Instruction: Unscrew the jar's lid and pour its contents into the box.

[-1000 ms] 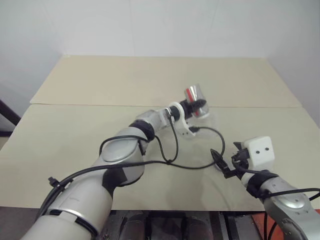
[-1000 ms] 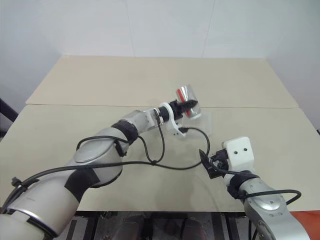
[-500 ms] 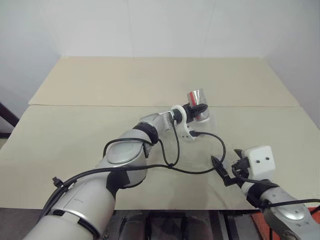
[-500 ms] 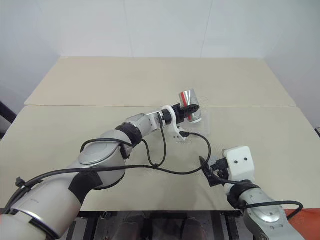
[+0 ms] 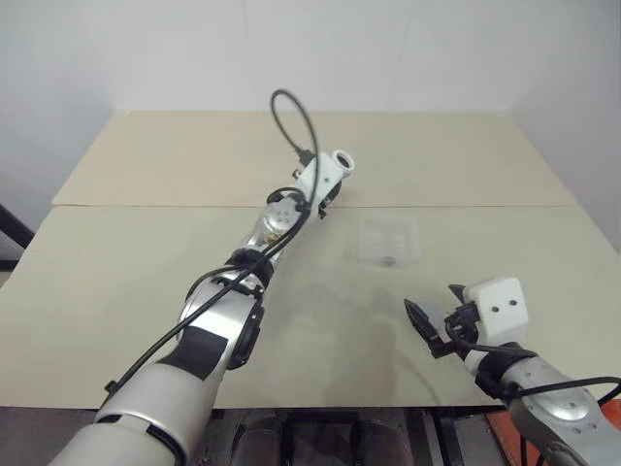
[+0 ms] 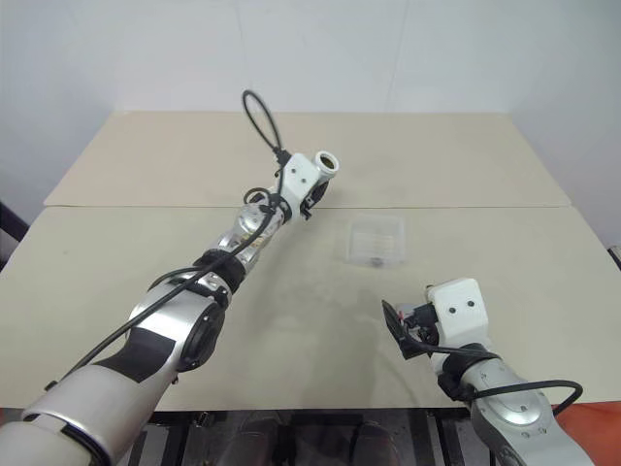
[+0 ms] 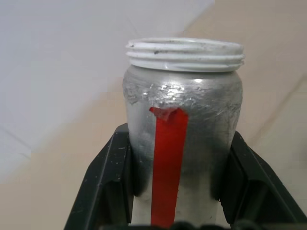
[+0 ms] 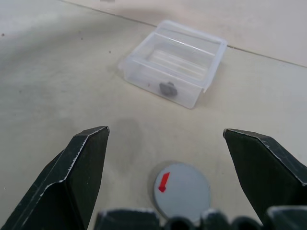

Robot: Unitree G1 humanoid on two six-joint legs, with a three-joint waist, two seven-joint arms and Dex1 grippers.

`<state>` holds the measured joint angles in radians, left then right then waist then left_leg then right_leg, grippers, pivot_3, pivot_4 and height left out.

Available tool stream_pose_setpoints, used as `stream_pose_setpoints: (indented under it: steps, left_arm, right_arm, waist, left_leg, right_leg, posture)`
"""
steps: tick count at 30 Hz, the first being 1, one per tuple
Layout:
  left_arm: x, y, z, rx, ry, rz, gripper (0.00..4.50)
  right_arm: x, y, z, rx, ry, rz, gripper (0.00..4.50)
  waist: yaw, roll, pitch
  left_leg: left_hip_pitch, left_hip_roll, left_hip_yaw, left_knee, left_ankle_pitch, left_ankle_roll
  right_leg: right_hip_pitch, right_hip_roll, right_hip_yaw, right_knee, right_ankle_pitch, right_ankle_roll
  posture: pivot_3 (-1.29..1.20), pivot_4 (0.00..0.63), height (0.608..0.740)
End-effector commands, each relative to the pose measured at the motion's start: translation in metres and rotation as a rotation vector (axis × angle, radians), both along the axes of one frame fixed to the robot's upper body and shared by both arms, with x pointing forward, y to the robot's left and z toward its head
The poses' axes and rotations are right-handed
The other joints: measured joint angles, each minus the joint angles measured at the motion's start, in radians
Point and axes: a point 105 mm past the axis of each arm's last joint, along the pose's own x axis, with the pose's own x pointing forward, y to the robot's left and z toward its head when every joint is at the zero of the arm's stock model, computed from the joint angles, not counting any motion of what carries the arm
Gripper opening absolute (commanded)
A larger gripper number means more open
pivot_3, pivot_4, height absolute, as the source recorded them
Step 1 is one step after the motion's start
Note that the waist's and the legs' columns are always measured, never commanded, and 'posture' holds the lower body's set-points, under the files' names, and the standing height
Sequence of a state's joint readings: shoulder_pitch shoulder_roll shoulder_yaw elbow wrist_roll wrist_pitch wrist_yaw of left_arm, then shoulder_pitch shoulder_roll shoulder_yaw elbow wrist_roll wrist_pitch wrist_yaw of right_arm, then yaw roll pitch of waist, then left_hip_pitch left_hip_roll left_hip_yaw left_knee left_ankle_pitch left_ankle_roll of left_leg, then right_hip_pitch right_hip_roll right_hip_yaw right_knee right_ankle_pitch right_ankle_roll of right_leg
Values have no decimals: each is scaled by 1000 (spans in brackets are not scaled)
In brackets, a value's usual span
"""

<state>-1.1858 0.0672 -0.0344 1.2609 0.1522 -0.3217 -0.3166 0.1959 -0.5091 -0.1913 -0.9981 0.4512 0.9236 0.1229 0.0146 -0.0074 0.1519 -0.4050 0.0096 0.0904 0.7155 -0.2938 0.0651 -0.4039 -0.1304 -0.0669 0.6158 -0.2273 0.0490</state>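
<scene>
Now the lid (image 8: 182,190) lies on the table below the right gripper's (image 8: 182,158) fingers.

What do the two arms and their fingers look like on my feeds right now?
Both arms are glossy silver-grey shells with black joint bands and loose black cables. The left arm ends in a white wrist bracket, and a cable loops above it. The right arm carries a white boxy wrist housing with two small dark dots. The fingers on each are matt black, wedge-shaped plastic.
</scene>
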Motion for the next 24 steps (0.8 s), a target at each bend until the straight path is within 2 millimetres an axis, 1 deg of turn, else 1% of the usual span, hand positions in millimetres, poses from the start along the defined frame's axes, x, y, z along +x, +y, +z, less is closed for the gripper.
stream_pose_setpoints:
  steps: [1, 3, 7, 9, 12, 13, 15, 19, 21, 24]
  left_arm:
    - [-5, 3, 6, -101, 10, -48, 1903]
    - [-9, 7, -1, -165, 43, -53, 1903]
    - [-27, 14, -15, -290, 44, -55, 1903]
    - [-35, 16, -21, -284, 34, -50, 1903]
    - [-45, 17, -43, -153, 0, -32, 1903]
    - [-47, 17, -49, -156, 16, -23, 1903]
    - [-48, 18, -55, -225, 62, 5, 1903]
    - [-50, 21, -58, -297, 77, 18, 1903]
    - [-49, 24, -58, -323, 82, 30, 2651]
    - [-49, 24, -60, -311, 86, 27, 3558]
  right_arm:
    - [0, 2, 7, -14, -28, 24, 4480]
    - [1, 2, 7, -15, -25, 28, 4480]
    - [3, 1, 5, -17, -20, 24, 4480]
    - [4, 1, 5, -21, -18, 25, 4480]
    - [4, 0, 5, -28, -21, 28, 4480]
    - [5, 0, 5, -30, -20, 28, 4480]
    - [5, -1, 4, -34, -19, 28, 4480]
    - [6, -1, 4, -39, -17, 32, 4480]
    - [6, -1, 4, -37, -18, 33, 4500]
    - [6, -1, 5, -36, -20, 34, 4500]
  waist:
    - [-3, 0, 0]
    - [-3, 0, 0]
    - [-3, 0, 0]
    - [-2, 0, 0]
    - [-2, 1, -1]
    - [-2, 1, -2]
    - [-2, 1, -3]
    - [-2, 1, -4]
    - [-2, 1, -4]
    - [-2, 1, -4]
  left_leg:
    - [0, 0, 0, 0, 0, 0]
    - [0, 0, 0, 0, 0, 0]
    - [0, 0, -1, 0, 0, 0]
    - [0, 0, -1, 0, 0, 0]
    - [1, 0, -1, 0, 0, -1]
    - [2, 0, -1, 0, 0, -1]
    - [4, 0, -1, -1, 0, -1]
    - [6, 2, -1, -1, 0, 0]
    - [6, 2, -1, -1, 0, 0]
    - [6, 2, -1, -1, 0, 0]
  right_leg:
    - [0, 0, 0, 0, 0, 0]
    - [0, 0, 0, 0, 0, 0]
    - [0, 0, 1, 0, 0, 0]
    - [0, 0, 1, 0, 0, 0]
    - [1, 0, 1, 1, 0, 0]
    - [2, 0, 1, 1, 0, 0]
    - [3, 0, 1, 0, 0, 0]
    - [6, 0, 1, -1, 0, 0]
    - [6, 0, 1, -1, 0, 0]
    - [6, 0, 1, -1, 0, -1]
  posture:
    - [0, 150, 740]
    - [0, 150, 740]
    - [0, 150, 740]
    - [0, 150, 740]
    - [0, 150, 740]
    - [0, 150, 740]
    - [0, 150, 740]
    - [0, 150, 740]
    - [0, 150, 740]
    - [0, 150, 740]
